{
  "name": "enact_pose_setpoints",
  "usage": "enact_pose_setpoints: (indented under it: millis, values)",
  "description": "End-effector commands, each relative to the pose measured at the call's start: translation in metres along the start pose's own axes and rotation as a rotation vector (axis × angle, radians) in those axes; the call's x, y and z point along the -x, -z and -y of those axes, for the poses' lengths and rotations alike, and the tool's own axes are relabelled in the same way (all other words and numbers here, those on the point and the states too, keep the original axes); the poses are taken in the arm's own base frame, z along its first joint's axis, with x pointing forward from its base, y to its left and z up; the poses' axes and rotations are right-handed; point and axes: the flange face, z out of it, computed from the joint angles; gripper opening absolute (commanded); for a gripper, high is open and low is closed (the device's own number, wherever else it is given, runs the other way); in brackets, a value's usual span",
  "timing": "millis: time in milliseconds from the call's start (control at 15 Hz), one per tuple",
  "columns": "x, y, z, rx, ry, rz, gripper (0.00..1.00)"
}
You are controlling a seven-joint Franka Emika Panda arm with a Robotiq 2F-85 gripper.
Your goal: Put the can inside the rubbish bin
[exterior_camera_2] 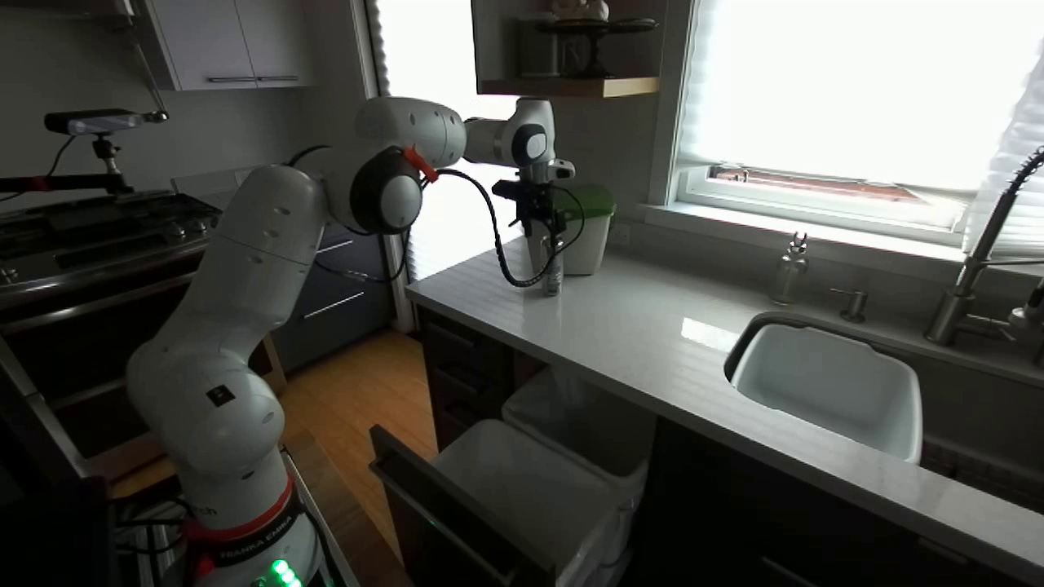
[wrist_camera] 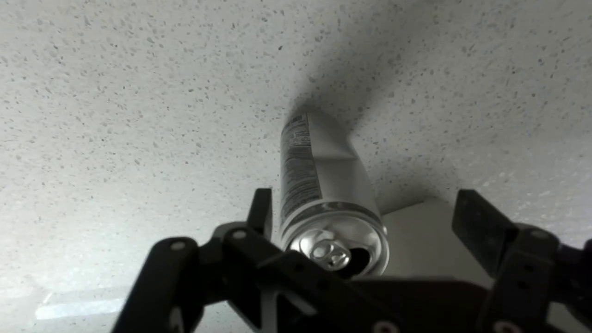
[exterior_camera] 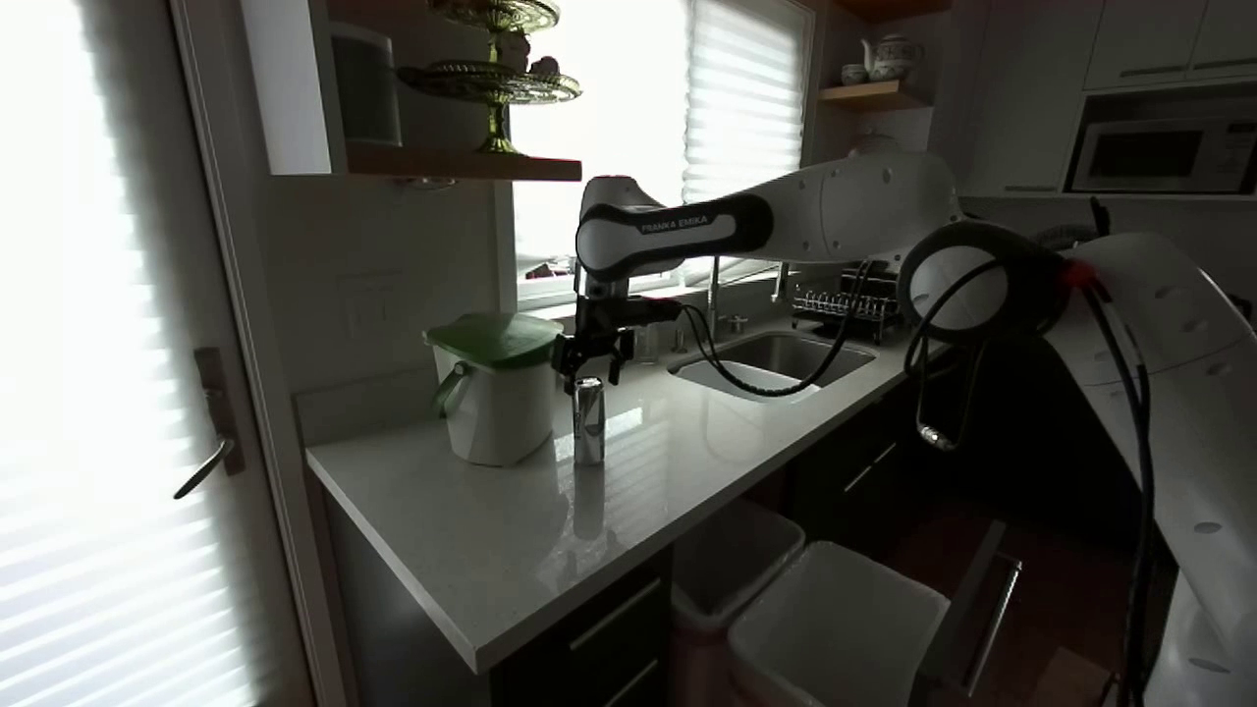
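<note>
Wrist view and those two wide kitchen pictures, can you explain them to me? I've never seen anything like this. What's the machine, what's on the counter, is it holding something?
The machine is a jointed robot arm ending in a two-fingered gripper. Two pictures look at it from different spots in the room; the wrist view looks down from the arm's own wrist. On the counter, a silvery can stands upright near a white pot with a green lid; farther along is a clear bottle. Pale bins sit lower down. Nothing is held: the fingers are spread apart, and though the can's top shows between them, there's a clear gap on one side.
</note>
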Motion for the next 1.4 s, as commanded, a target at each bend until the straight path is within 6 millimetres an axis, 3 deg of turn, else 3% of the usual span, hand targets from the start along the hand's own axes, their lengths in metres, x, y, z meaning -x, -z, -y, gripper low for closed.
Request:
enact_pose_setpoints:
  millis: [0,467,533,667,867,1133,1200,1333]
  values:
    - [-0.014,-0.006,0.004,0.030,-0.050,-0.021,1.00]
    - [-0.024,-0.015,0.002,0.072,-0.080,-0.052,1.00]
    - [-0.025,-0.017,0.002,0.080,-0.080,-0.054,0.98]
    - [-0.027,-0.020,0.003,0.087,-0.084,-0.060,0.83]
    - [-0.029,-0.025,0.006,0.093,-0.088,-0.066,0.73]
    - [-0.032,-0.030,0.010,0.103,-0.095,-0.079,0.80]
    - [-0.032,-0.030,0.010,0.103,-0.093,-0.076,0.57]
    - [-0.030,-0.026,0.010,0.114,-0.088,-0.067,0.51]
